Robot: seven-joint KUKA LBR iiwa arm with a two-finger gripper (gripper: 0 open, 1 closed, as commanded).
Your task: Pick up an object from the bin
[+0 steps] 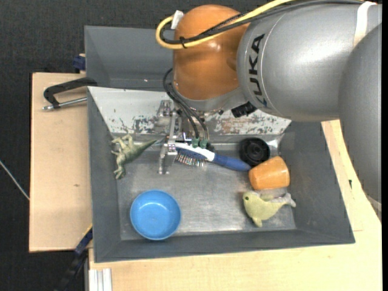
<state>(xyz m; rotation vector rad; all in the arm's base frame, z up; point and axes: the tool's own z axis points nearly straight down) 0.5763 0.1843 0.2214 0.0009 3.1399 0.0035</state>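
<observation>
My pincer (165,162) (spread or pressed together, I cannot tell) stands between hairbrush (203,156) and green dinosaur (124,152), both close beside it; a closing grip may snag either.

Bare bin floor (209,196) between blue bowl (156,214) and orange cup (269,174); hairbrush (206,156) across the back

- Dark, speckled floor (36,23) spreads behind and left of the grey bin (121,53).
- A thin pale wire (13,177) lies on it, well left of the bin.
</observation>
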